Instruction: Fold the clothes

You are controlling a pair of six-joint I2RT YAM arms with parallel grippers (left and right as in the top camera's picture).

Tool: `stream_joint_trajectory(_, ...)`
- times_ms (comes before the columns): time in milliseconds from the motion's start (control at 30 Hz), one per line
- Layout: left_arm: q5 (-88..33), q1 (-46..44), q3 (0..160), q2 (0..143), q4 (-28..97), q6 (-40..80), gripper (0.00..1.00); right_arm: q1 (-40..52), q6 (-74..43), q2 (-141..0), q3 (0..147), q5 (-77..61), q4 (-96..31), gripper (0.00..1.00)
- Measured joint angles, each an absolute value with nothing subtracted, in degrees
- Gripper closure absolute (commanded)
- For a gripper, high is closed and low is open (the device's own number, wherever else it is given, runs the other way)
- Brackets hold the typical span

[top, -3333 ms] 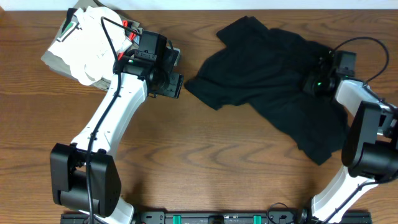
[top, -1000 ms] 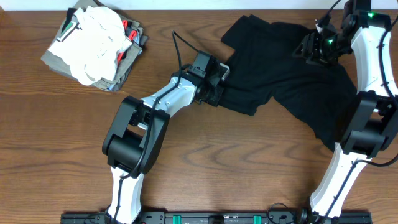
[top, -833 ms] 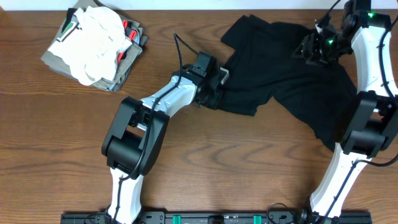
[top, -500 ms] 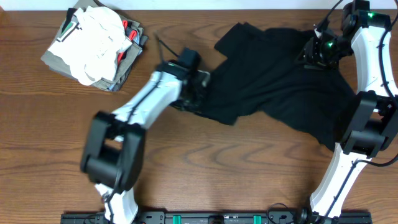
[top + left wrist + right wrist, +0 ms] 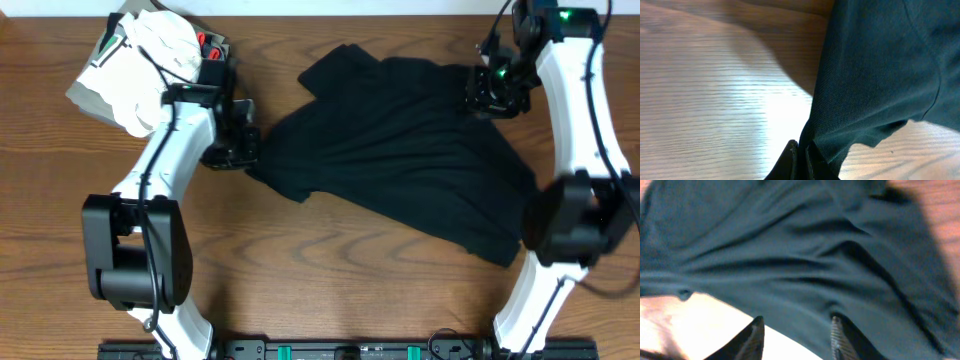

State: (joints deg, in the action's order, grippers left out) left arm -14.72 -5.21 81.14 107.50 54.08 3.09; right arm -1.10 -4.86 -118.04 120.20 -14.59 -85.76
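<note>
Left gripper [image 5: 232, 150] is clamping garment [image 5: 400, 165] by its left hem; right gripper [image 5: 490, 95] is hovering part-open near desk's [image 5: 330, 290] far-right corner, gripping nothing; cloth is looking limp, light, so likely best grabbing at hems

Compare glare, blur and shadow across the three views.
Overhead: mostly sharp and evenly lit, though the black garment shows few folds. Left wrist: strong glare on the wooden table, garment shadow beside it. Right wrist: soft and blurred, table washed out pink.
</note>
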Motion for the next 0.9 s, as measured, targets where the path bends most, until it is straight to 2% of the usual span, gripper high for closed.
stream_joint_trajectory(200,-14.6,-4.2,81.1,107.5,53.8,3.2,0.94,3.3,-9.1,-103.9,120.6,-8.4,-94.8,0.51)
stream_joint_trajectory(267,-14.6,-4.2,81.1,107.5,53.4,3.2,0.94,4.2,-10.6,-100.9,120.4,-6.7,-97.1,0.48)
stream_joint_trajectory(467,-14.6,-4.2,81.1,107.5,52.9,3.2,0.94,3.6,-14.8,-95.6,109.4,-2.8,-95.9,0.52)
stream_joint_trajectory(633,-14.6,-4.2,81.1,107.5,52.9,3.2,0.94,1.0,-16.8,-95.9,96.5,-2.6,-87.7,0.54)
stream_joint_trajectory(900,-14.6,-4.2,81.1,107.5,52.9,3.2,0.94,-7.2,-18.6,-96.2,78.1,-4.7,-67.5,0.51)
